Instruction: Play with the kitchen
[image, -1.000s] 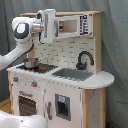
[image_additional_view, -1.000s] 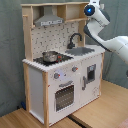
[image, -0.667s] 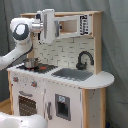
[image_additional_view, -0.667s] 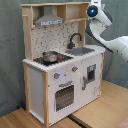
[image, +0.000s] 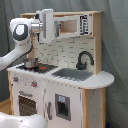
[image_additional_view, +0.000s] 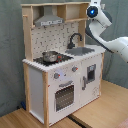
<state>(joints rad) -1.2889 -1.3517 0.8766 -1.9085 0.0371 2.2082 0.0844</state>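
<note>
Kitchen (image: 65, 80), arm (image_additional_view: 107, 30) at its top shelf, jaws' state unclear

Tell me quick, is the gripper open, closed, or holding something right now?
Gripper: up at the kitchen top shelf in the first exterior view; open or shut cannot be told.

kitchen (image: 70, 75) upright | arm (image: 22, 40) – at hood level | jaws – possibly hidden
</note>
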